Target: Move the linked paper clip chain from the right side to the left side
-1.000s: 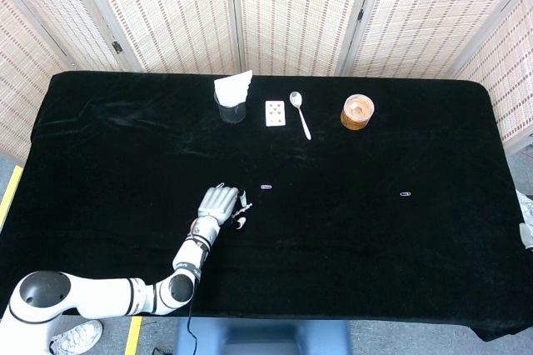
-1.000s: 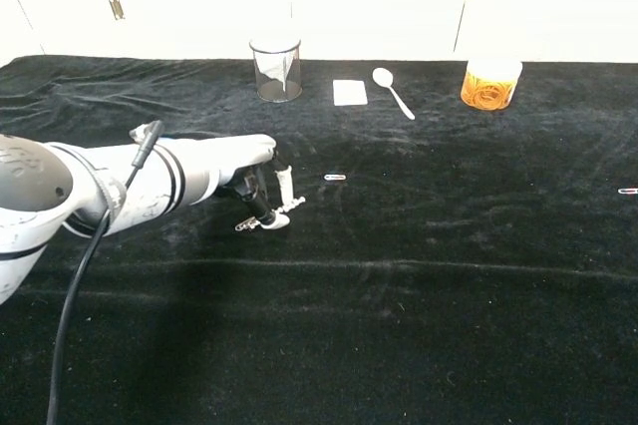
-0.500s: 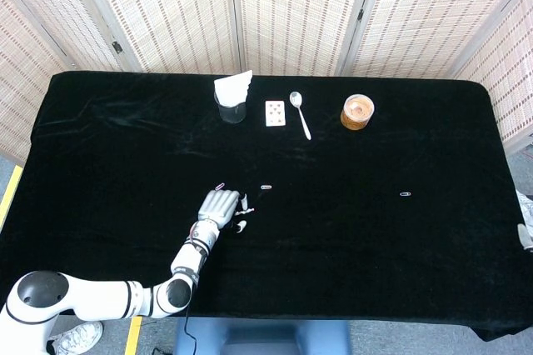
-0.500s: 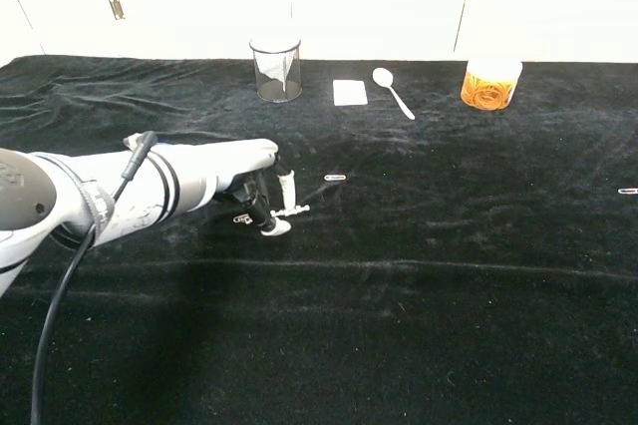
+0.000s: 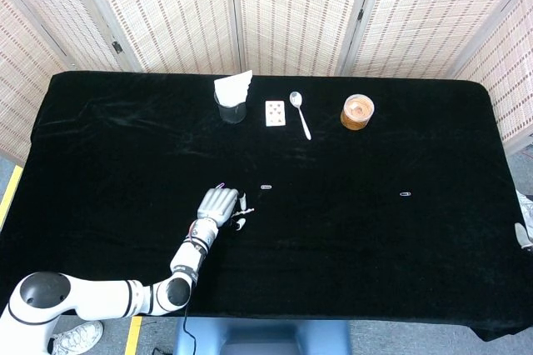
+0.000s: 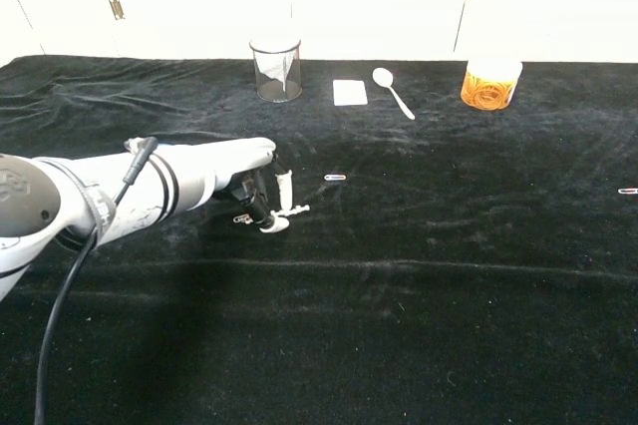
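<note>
Still squinting at this one. Looking at the left hand [image 5: 219,205] [image 6: 261,191] lying knuckles-up, low over the black cloth [image 5: 375,255], well apart from the cup [image 5: 231,107] [image 6: 276,71] on the robot's side and more or less straight in line with it. Curling the fingers [image 6: 284,188] down toward the cloth, with the palm side completely hidden from the head view. Catching a good length of the paper clip chain [image 5: 221,186] [image 6: 242,217] sticking out to the right between the fingertips, plus a pinkish sliver peeking out at the cup-facing edge of the hand from above, and a small glinting bit tucked under the hand from the chest view. Honestly not managing to tell whether it's actually being pinched or just lying there under the fingers, too small and too shadowed. Also spotting one loose clip [image 5: 266,187] [image 6: 335,178] lying flat, about as far from the cup as the hand, off toward the robot's right.
</note>
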You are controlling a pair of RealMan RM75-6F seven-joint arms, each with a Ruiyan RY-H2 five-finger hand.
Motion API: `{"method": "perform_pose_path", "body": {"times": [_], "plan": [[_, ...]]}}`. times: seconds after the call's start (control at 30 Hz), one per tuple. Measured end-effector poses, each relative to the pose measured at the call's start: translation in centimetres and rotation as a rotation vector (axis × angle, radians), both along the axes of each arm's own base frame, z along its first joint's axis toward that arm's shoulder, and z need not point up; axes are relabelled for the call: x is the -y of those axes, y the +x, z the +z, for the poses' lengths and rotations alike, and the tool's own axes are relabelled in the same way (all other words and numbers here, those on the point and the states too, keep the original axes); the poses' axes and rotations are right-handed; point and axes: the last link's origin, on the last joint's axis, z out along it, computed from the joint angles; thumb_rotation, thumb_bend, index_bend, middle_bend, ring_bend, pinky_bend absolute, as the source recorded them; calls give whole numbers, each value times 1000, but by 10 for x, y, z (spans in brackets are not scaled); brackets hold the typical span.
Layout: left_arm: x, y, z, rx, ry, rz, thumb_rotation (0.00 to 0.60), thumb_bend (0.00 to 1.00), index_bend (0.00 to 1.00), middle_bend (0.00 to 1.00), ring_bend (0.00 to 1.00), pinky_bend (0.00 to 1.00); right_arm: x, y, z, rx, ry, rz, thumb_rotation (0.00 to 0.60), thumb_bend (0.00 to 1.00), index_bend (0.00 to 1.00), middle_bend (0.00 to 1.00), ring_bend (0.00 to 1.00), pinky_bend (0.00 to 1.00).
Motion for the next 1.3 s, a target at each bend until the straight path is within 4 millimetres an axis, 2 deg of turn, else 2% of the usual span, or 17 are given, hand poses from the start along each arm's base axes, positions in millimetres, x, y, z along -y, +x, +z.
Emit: {"method": "perform_pose_path", "body": {"times": [0.77,1.3], "plan": [[-3,-11,-4,-24,24,-32,600,482,542,978,1000,1000,2,0,-3,-8,21,-5,600,409,10,0,0,0],[-7,-14,4,-2,73,-41,600,632,767,1000,1000,1000,5,1,-5,-12,32,-7,600,409,12,0,0,0]]}}
